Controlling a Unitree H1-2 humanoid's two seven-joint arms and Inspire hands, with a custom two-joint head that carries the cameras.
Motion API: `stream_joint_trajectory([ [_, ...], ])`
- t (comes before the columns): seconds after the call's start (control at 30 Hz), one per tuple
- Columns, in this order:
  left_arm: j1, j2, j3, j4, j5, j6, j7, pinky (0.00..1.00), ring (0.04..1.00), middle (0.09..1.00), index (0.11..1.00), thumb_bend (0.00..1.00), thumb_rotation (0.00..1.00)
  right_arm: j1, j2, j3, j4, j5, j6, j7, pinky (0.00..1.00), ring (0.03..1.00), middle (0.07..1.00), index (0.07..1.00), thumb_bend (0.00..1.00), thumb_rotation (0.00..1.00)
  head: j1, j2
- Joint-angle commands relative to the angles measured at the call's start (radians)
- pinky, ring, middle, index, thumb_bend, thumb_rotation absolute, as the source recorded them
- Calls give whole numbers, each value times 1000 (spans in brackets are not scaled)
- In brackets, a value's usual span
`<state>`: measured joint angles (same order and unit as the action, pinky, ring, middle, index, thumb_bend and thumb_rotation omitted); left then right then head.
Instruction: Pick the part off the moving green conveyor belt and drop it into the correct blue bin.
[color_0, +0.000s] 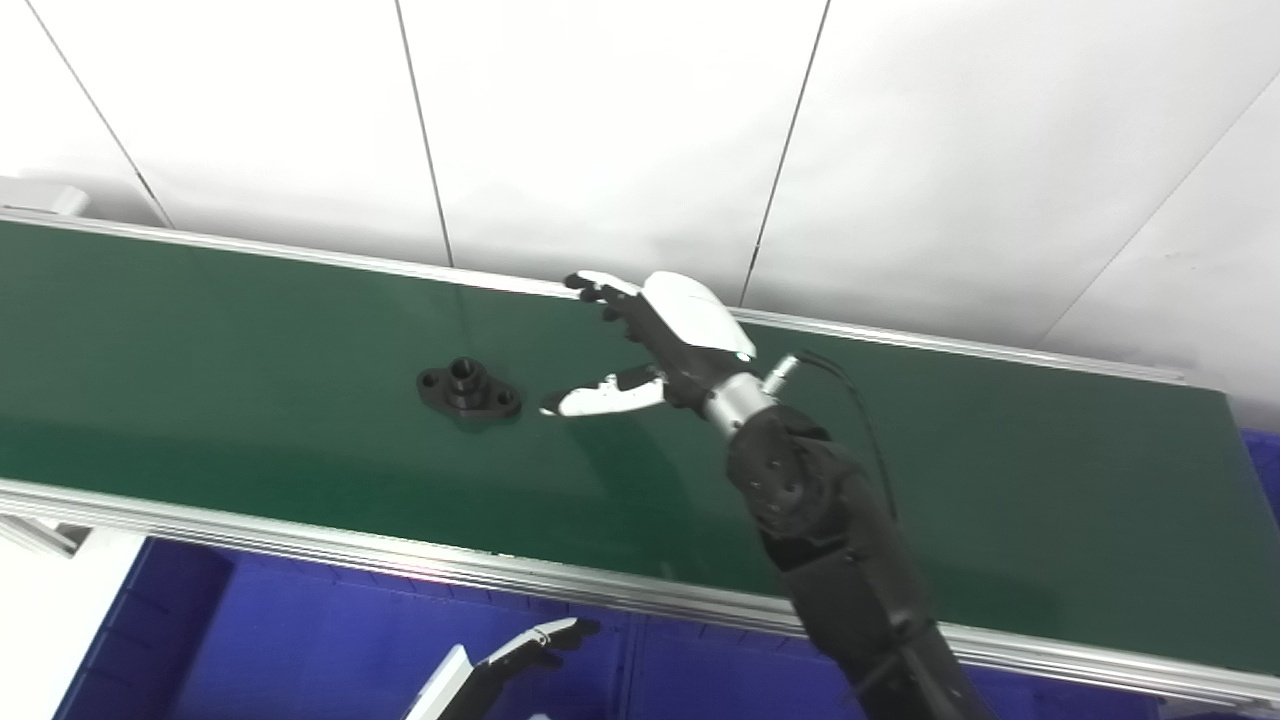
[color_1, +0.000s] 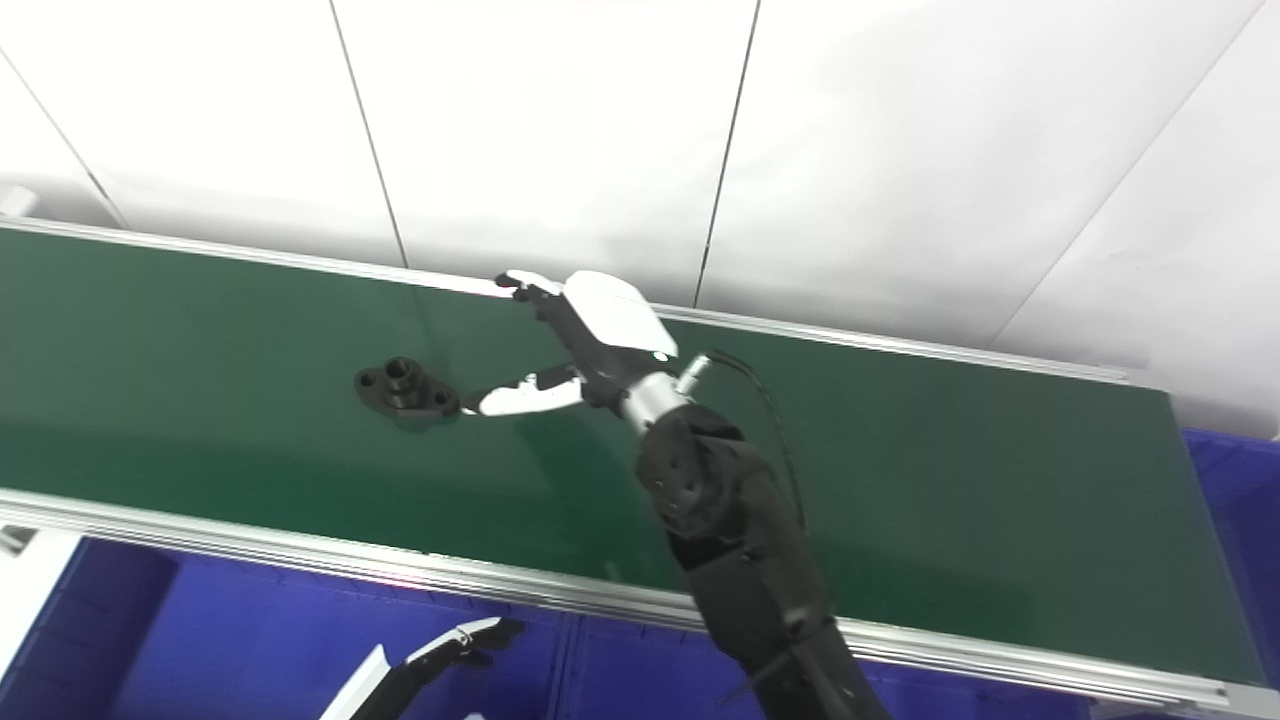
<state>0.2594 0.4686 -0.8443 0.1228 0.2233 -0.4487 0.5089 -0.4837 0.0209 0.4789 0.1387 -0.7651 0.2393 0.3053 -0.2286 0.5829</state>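
Observation:
A black flanged part with a raised round hub lies flat on the green conveyor belt, left of centre. My right hand hovers over the belt just right of the part, open, fingers spread toward it, thumb tip a short gap from its right end. It holds nothing. My left hand shows only partly at the bottom edge, below the belt and over the blue bin; its visible fingers are extended and hold nothing.
The belt has aluminium rails along its near edge and far edge. Blue bins sit below the near rail, and another blue bin is at the belt's right end. White wall panels stand behind.

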Motion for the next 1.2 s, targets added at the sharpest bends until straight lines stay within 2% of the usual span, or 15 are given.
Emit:
stream_joint_trajectory([
  [0.0, -8, 2, -4, -4, 16, -21, 23, 741, 817, 859, 835, 741, 595, -53, 15, 15, 7, -6, -31, -33, 684, 801, 860, 881, 770, 454, 1, 3],
  [0.3, -16, 1, -12, 3, 4, -21, 23, 734, 812, 855, 830, 758, 610, -115, 31, 89, 154, -14, -78, -93, 692, 806, 866, 880, 777, 464, 10, -3],
  [0.6, -28, -13, -12, 12, 8, -21, 22, 730, 814, 852, 830, 752, 590, -150, 33, 142, 245, -16, -103, -118, 684, 805, 864, 885, 769, 432, 22, -11],
  [0.83, -32, -31, -4, 21, 11, -21, 15, 739, 817, 853, 834, 761, 602, -165, 22, 163, 320, -21, -132, -168, 650, 770, 837, 869, 779, 384, 35, -13],
  [1.0, -34, -40, -1, 24, 14, -21, 6, 747, 825, 861, 841, 758, 607, -176, 14, 169, 368, -14, -146, -189, 676, 792, 844, 863, 791, 315, 48, -11],
  [1.17, -36, -50, 2, 23, 17, -21, 4, 742, 820, 858, 839, 759, 607, -175, -4, 185, 404, -22, -164, -193, 666, 778, 833, 858, 785, 298, 57, -6],
])
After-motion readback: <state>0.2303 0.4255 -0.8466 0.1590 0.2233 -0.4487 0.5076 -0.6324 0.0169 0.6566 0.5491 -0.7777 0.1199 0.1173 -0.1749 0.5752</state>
